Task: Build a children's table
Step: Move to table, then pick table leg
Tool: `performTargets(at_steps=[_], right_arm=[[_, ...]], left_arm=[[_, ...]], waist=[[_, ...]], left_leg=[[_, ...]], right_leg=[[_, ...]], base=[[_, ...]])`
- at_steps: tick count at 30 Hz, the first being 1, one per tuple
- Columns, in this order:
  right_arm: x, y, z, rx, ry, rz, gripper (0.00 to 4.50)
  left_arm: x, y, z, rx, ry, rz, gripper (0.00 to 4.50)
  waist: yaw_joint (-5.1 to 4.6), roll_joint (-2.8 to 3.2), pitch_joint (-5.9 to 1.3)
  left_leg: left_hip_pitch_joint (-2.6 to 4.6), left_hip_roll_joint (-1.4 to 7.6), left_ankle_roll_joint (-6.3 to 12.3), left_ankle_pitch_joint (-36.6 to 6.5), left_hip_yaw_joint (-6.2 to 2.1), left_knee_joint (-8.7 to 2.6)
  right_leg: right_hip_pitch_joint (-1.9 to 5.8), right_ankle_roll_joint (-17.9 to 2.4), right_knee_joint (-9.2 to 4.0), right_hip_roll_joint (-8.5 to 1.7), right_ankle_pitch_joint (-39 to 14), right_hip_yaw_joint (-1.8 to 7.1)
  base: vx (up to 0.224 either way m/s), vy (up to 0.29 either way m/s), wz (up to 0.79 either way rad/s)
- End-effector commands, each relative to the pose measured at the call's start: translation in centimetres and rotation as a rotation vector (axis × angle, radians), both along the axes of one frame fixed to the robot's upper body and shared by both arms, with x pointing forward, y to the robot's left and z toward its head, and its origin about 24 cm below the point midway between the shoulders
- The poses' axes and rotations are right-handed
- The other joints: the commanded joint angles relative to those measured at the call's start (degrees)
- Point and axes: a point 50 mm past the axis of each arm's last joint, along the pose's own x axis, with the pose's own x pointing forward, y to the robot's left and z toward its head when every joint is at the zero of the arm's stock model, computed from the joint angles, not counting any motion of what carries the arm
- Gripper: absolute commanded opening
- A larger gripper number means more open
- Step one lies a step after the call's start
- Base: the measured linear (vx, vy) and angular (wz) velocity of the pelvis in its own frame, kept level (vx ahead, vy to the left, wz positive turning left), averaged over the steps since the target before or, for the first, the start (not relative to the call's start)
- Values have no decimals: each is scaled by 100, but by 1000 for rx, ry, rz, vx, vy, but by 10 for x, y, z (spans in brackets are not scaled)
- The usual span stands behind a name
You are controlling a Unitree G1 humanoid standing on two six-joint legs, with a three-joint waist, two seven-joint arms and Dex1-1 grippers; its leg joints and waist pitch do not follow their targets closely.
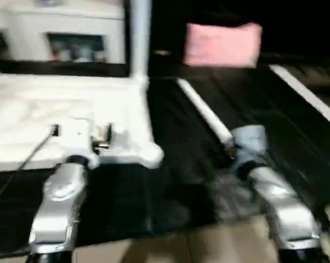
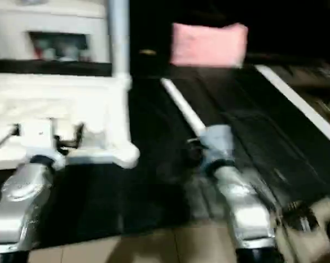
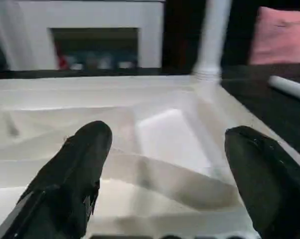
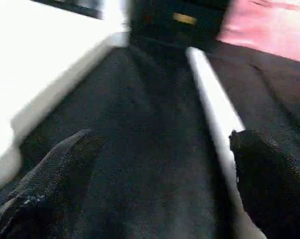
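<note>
Leg (image 1: 204, 111), loose on the dark mat beside the upturned tabletop (image 1: 66, 118), looks light, stiff and probably slick; right gripper (image 4: 155, 164), fingers apart, should clamp mid-tube; left gripper (image 3: 165, 164) spread over the top

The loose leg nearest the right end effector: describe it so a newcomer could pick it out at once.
Start at the upturned white table top on the black mat; one leg already stands upright in its far corner. To its right a white tube leg lies flat, running from the pink pillow toward the right end effector. A flat white strip lies farther right.
</note>
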Motion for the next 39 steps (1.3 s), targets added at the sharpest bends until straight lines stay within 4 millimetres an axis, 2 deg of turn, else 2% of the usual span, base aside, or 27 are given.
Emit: performTargets(at_steps=[1,2,3,4,5,6,7,8,9,10,11,12,13,14,15,16,17,18,19,20,21,22,24,25,29,33,39], right_arm=[[2,-7,5,-9,-30,-10,450],[2,-7,6,-4,-36,-10,450],[2,-7,6,-4,-36,-10,450],[4,-10,7,43,-27,-37,450],[5,-12,8,44,-24,-46,450],[6,-13,8,40,-25,-53,450],[8,-16,9,26,-26,-67,450],[9,-17,9,33,-19,-82,450],[10,-18,9,33,-21,-85,450],[11,-19,10,32,-24,-91,450],[14,-22,13,26,-25,-100,450],[14,-22,13,26,-25,-100,450],[15,-23,14,18,-22,-103,450],[19,-26,15,-15,-11,-105,450],[19,-26,15,-15,-11,-105,450],[24,-28,15,-21,12,-108,450],[25,-28,15,-21,14,-107,450],[26,-29,16,-19,19,-107,450],[33,-31,18,-25,27,-109,450],[35,-32,19,-29,31,-115,450],[39,-34,19,-41,43,-131,450],[41,-36,19,-49,54,-141,450],[46,-39,20,-60,84,-159,450],[48,-40,20,-64,100,-167,450],[56,-44,18,-85,238,-186,450],[65,-55,17,-111,345,-216,450],[65,-66,1,-140,518,-219,450]], left_arm=[[-1,-7,-1,4,-1,-15,408],[-1,-7,-1,5,-1,-14,408],[-1,-7,-1,5,-1,-14,408],[-1,-8,-1,12,-1,-16,408],[-1,-8,-1,15,-1,-17,408],[-1,-8,-1,19,-1,-17,408],[-1,-9,-1,24,-1,-17,408],[-1,-9,0,20,-8,-21,408],[0,-9,0,21,-9,-22,408],[0,-9,0,23,-11,-24,408],[1,-10,2,39,-13,-41,408],[1,-10,2,39,-13,-41,408],[2,-10,2,48,-12,-47,408],[4,-11,4,63,-13,-57,408],[4,-11,4,63,-13,-57,408],[7,-11,5,73,-11,-66,408],[8,-11,5,74,-10,-66,408],[9,-11,6,79,-9,-67,408],[11,-12,6,89,-1,-88,408],[12,-12,6,96,1,-95,408],[12,-13,6,110,2,-123,408],[12,-15,7,118,5,-155,408],[12,-19,7,135,14,-216,408],[12,-20,8,145,19,-240,408],[13,-27,8,131,85,-424,408],[7,-38,16,71,157,-705,408],[-3,-40,23,93,253,-929,408]], waist=[[58,100,-270],[58,100,-270],[-93,166,-309],[-235,255,-298],[-323,129,-362],[-260,183,-316],[-256,-18,-303],[-182,-158,-284],[194,-253,-304],[220,-338,-394],[263,-342,-335],[326,-364,-334],[338,1,-234],[312,243,-241],[49,449,-305],[121,358,-301],[127,346,-297],[165,331,-264],[271,214,-145],[284,144,-141],[328,151,-149],[281,163,-132],[242,155,-122],[201,199,-119],[170,198,-147],[213,209,-197],[252,270,-235]], left_leg=[[-268,-170,2519,2235,88,-170],[-268,-170,2519,2235,88,-170],[277,14,2584,2804,-383,-385],[863,320,2550,2849,-608,-464],[1218,820,2839,2762,-1005,-617],[1136,823,2828,2724,-955,-636],[839,184,2077,2419,-374,-519],[569,-198,1669,2122,-74,-339],[-434,-537,1196,737,322,546],[-895,-161,531,1059,189,783],[-948,-137,279,1257,212,631],[-909,-154,126,1421,271,505],[-806,22,140,2994,266,-222],[-699,149,229,3709,218,-420],[-341,968,1216,5237,-404,-352],[-51,1378,1770,5964,-633,-289],[-110,1227,1705,5829,-540,-270],[-290,941,1474,5239,-352,-335],[-628,405,595,2159,170,-432],[-651,390,270,1356,245,-504],[-523,456,-144,365,340,-598],[-508,512,-325,-39,435,-709],[-519,558,-462,-350,491,-778],[-502,601,-607,-693,528,-799],[-492,586,-707,-746,565,-788],[-549,584,-708,-221,630,-761],[-537,584,-653,429,733,-705]], right_leg=[[586,-960,-522,-216,-224,241],[586,-960,-522,-216,-224,241],[272,-687,-190,104,-246,0],[-286,-516,79,123,-534,15],[-809,26,523,-63,-817,160],[-937,183,621,-148,-629,252],[-802,-88,85,-274,468,545],[-394,-129,-174,-309,570,758],[730,-1219,-407,-956,1783,1766],[934,-1710,28,-942,5038,1731],[875,-1587,202,-762,6971,1531],[807,-1410,264,-604,8435,1386],[424,-778,311,-128,8260,827],[300,-481,320,-40,7313,611],[-143,182,737,0,3763,408],[-462,373,411,-457,1504,834],[-463,367,291,-504,1442,897],[-350,300,138,-423,1506,860],[-10,-153,-324,-472,968,765],[99,-293,-386,-499,555,755],[89,-534,-444,-468,-168,714],[64,-679,-471,-382,-639,669],[23,-658,-493,-349,-1046,647],[-73,-592,-489,-336,-1287,643],[-129,-573,-472,-334,-1242,649],[-119,-625,-413,-337,-673,646],[-110,-839,-313,-278,697,652]], base=[[118,73,75],[118,73,75],[178,-9,59],[207,-73,27],[207,-73,27],[169,-103,7],[159,-112,4],[159,-112,4],[178,-51,22],[179,1,27],[179,1,27],[7,19,20],[-245,-1,4],[-245,-1,4],[-220,-57,-31],[-44,-46,-20],[-44,-46,-20],[0,0,0],[-77,23,-8],[-77,23,-8],[-105,-4,-4],[-95,-26,-3],[-88,-21,-6],[-69,-11,-11],[-30,-4,-5],[0,0,0],[0,0,0]])
